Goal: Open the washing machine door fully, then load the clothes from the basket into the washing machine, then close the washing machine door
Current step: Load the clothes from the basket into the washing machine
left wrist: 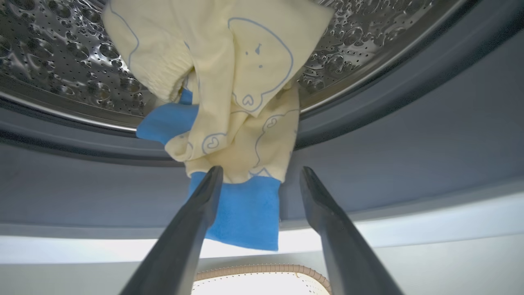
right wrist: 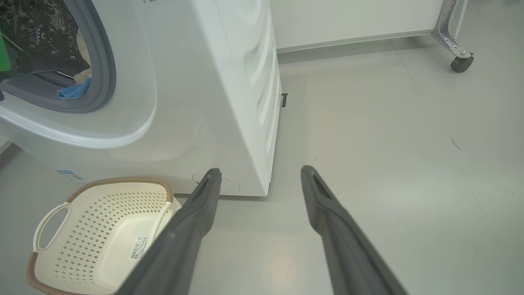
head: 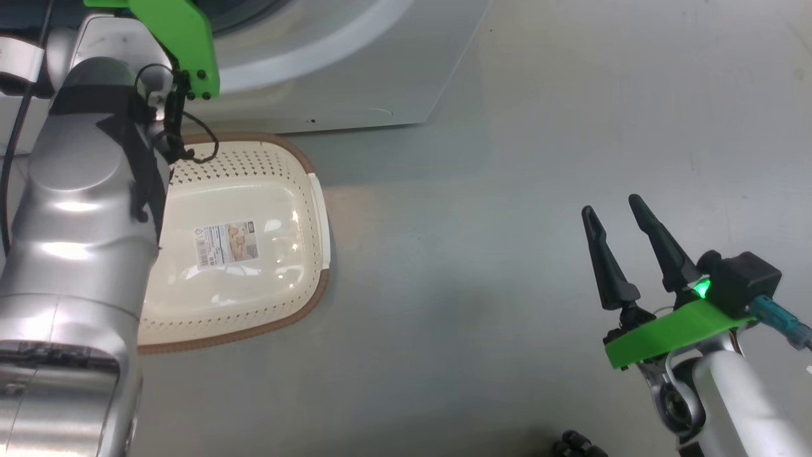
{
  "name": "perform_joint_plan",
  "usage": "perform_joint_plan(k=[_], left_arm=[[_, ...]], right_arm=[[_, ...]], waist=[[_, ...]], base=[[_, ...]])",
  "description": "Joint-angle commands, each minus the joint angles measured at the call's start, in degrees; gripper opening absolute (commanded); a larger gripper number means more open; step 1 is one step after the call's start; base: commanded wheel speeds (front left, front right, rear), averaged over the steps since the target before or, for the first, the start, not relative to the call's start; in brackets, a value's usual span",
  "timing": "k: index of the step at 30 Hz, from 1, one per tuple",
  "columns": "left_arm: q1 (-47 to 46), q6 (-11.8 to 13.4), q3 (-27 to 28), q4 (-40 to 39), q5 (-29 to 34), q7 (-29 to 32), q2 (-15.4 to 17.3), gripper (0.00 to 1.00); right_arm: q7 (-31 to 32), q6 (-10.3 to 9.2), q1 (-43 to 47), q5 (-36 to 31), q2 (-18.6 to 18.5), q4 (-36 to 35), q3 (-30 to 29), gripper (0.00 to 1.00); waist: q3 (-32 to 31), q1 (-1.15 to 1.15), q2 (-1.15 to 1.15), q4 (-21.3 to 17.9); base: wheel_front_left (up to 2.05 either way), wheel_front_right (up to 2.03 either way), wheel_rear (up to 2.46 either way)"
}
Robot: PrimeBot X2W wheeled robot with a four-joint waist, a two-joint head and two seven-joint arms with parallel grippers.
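The clothes (left wrist: 245,61), pale yellow with blue line drawings and blue trim, lie draped over the steel drum's lip (left wrist: 61,53) and the grey gasket (left wrist: 409,135) of the washing machine (right wrist: 184,102). A blue cuff hangs down just beyond my left gripper (left wrist: 262,169), whose fingers stand open and grip nothing. The cream basket (head: 241,241) sits on the floor before the machine, holding nothing but its label sticker. My right gripper (head: 611,204) hovers open over bare floor, far to the basket's right. The washing machine door is out of view.
My silver left arm (head: 82,209) overlaps the basket's left side in the head view. A caster of a metal frame (right wrist: 461,63) stands on the floor far to the right of the machine. Grey floor (head: 507,190) stretches between the basket and my right gripper.
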Motion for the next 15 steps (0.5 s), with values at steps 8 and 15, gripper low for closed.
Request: perform_joint_plan(k=[8, 15], left_arm=[[-4.6, 1.0, -0.2, 3.7, 0.1, -1.7, 1.4, 1.00], [-6.4, 1.9, -1.1, 7.3, 0.5, -3.1, 2.2, 1.00]], right_arm=[[-0.4, -0.15, -0.2, 0.4, -0.7, -1.3, 1.6, 1.00], [-0.4, -0.15, -0.5, 0.6, -0.6, -1.2, 2.6, 1.00]], waist=[[1.0, 0.00, 0.00, -0.9], [1.5, 0.00, 0.00, -2.0]], base=[[0.00, 0.00, 0.00], [0.00, 0.00, 0.00]])
